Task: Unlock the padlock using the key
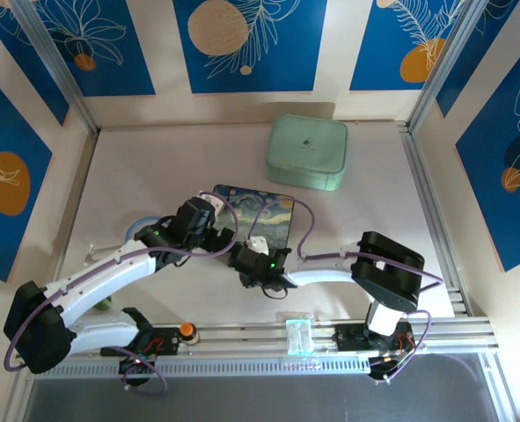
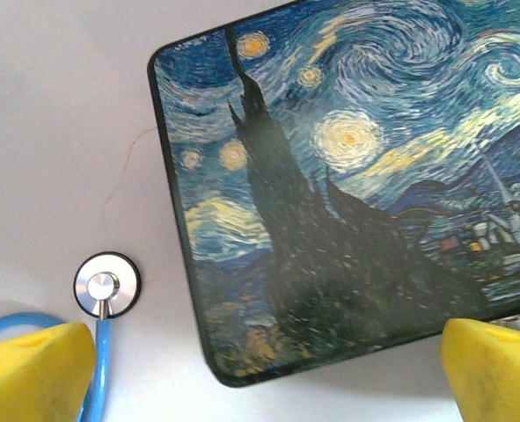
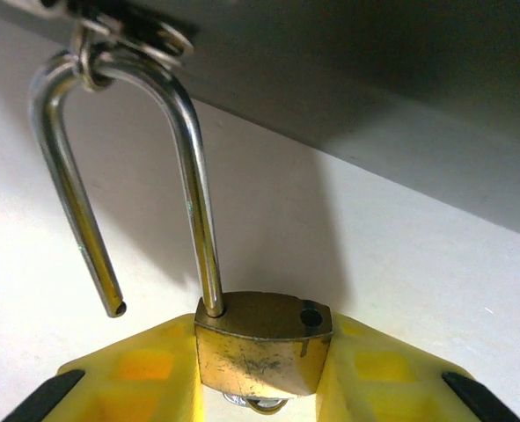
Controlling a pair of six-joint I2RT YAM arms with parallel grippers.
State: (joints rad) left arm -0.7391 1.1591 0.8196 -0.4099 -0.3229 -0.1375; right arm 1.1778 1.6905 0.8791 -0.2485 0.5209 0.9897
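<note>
Padlock (image 3: 264, 347): scuffed brass body, silvery shackle w/ yellowish glints. Right gripper (image 3: 264, 369): yellow fingers, black at lower corners. Tin (image 2: 347, 193): dark-blue swirly starry-night print, yellow stars, black cypress. Stethoscope (image 2: 106, 286): blue tube, silver disc. Case (image 1: 306, 151), upper centre: mint green. Table (image 1: 154, 176): off-white.

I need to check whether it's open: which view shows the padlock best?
Right wrist: the padlock fills the foreground between the right hand's fingers, one shackle end free. From above, that hand covers it at the tin's edge; the left wrist faces the tin's lid.
</note>
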